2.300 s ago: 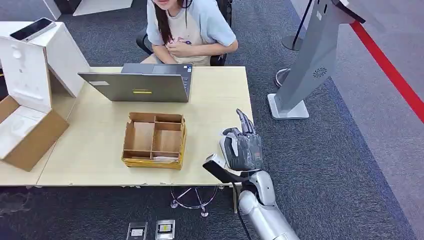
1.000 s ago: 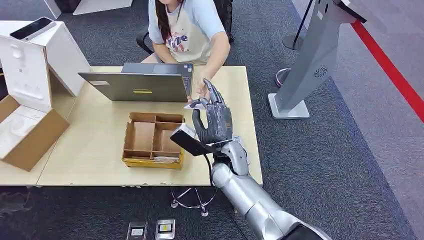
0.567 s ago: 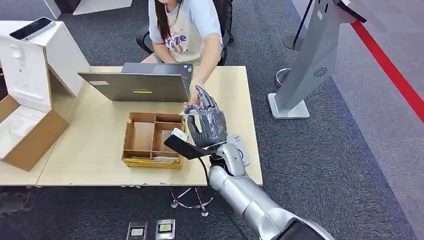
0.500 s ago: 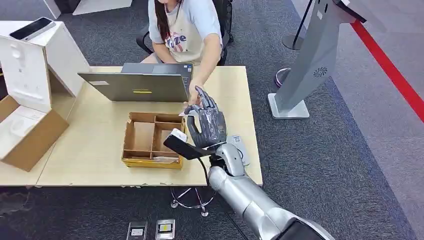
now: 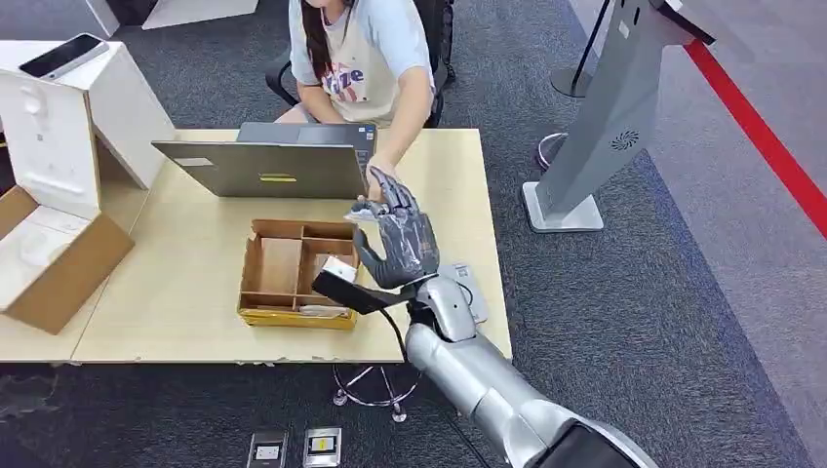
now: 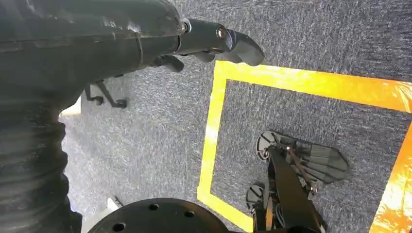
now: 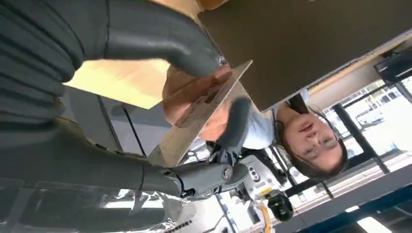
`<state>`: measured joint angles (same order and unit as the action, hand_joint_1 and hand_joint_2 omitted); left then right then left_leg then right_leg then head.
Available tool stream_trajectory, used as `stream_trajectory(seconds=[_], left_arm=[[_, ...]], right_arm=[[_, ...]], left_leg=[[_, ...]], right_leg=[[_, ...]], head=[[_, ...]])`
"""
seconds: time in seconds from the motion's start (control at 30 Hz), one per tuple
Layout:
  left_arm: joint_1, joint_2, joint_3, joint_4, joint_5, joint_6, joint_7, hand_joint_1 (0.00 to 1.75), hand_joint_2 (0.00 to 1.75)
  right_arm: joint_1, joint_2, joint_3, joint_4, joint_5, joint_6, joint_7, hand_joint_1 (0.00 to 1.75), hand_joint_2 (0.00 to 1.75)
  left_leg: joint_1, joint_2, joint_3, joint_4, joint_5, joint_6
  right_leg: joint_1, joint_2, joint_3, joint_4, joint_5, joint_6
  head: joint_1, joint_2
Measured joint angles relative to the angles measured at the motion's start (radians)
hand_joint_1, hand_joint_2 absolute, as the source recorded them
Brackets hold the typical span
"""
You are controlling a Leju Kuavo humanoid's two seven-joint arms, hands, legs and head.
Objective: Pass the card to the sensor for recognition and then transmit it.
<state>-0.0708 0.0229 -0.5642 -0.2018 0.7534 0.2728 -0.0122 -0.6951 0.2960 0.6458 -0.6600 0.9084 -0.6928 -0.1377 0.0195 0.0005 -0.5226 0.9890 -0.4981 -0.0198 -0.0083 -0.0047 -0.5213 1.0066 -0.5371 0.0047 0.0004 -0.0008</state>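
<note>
Right hand [image 5: 398, 244] raised over the light wooden table [image 5: 185, 283], to the right of the divided cardboard box [image 5: 300, 273], near the laptop's right end. Fingers upright and loosely spread, palm turned toward the seated person [image 5: 366, 58].

Card [image 5: 365, 211] sits at the fingertips. Right wrist view: thumb [image 7: 160, 41] presses one face of the card [image 7: 204, 114], a dark finger [image 7: 236, 124] backs the other face, so the card is pinched edge-on while the other fingers stay apart.

The person's hand [image 7: 194, 104] is on the same card from the far side, fingers around it. Both hands touch the card; cannot tell which bears its weight.

Left hand [image 6: 204, 41] hangs low over grey carpet with a yellow tape outline [image 6: 214, 126]; fingers extended, nothing in them.

Grey kiosk stand [image 5: 610, 117] stands on the carpet, well apart from the table's right end.
</note>
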Motion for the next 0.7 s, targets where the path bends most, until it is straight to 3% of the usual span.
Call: stream_trajectory(seconds=[0.3, 0.47, 0.57, 0.63, 0.7], left_arm=[[0.000, 0.000, -0.001, 0.000, 0.003, -0.003, 0.000, 0.00, 1.75], [0.000, 0.000, -0.007, 0.000, 0.011, -0.010, 0.000, 0.00, 1.75], [0.000, 0.000, -0.008, 0.000, 0.013, -0.014, 0.000, 0.00, 1.75], [0.001, 0.001, -0.011, 0.000, 0.016, -0.015, -0.001, 0.00, 1.75], [0.001, 0.003, -0.016, 0.000, 0.024, -0.015, -0.007, 0.00, 1.75]], right_arm=[[0.010, -0.002, -0.003, -0.027, 0.040, 0.000, 0.002, 0.00, 1.75], [0.032, -0.021, -0.002, -0.092, 0.001, -0.001, 0.057, 0.00, 1.75], [0.057, -0.051, 0.018, -0.174, 0.000, 0.000, 0.140, 0.00, 1.75], [0.074, -0.084, 0.042, -0.241, 0.095, 0.018, 0.248, 0.00, 1.75], [0.098, -0.137, 0.071, -0.340, 0.236, 0.088, 0.359, 0.00, 1.75]], left_leg=[[0.000, 0.000, 0.000, 0.000, 0.000, 0.000], [0.000, 0.000, 0.000, 0.000, 0.000, 0.000], [0.000, 0.000, 0.000, 0.000, 0.000, 0.000], [0.000, 0.001, 0.000, 0.000, 0.000, 0.000], [0.000, 0.001, 0.000, 0.000, 0.000, 0.000]], right_leg=[[0.000, 0.000, 0.000, 0.000, 0.000, 0.000], [0.000, 0.000, 0.000, 0.000, 0.000, 0.000], [0.000, 0.000, 0.000, 0.000, 0.000, 0.000], [0.000, 0.001, -0.001, 0.000, 0.000, 0.000], [0.000, 0.001, -0.001, -0.001, 0.000, 0.000]], head=[[0.000, 0.000], [0.000, 0.000], [0.000, 0.000], [0.000, 0.000], [0.001, 0.000]])
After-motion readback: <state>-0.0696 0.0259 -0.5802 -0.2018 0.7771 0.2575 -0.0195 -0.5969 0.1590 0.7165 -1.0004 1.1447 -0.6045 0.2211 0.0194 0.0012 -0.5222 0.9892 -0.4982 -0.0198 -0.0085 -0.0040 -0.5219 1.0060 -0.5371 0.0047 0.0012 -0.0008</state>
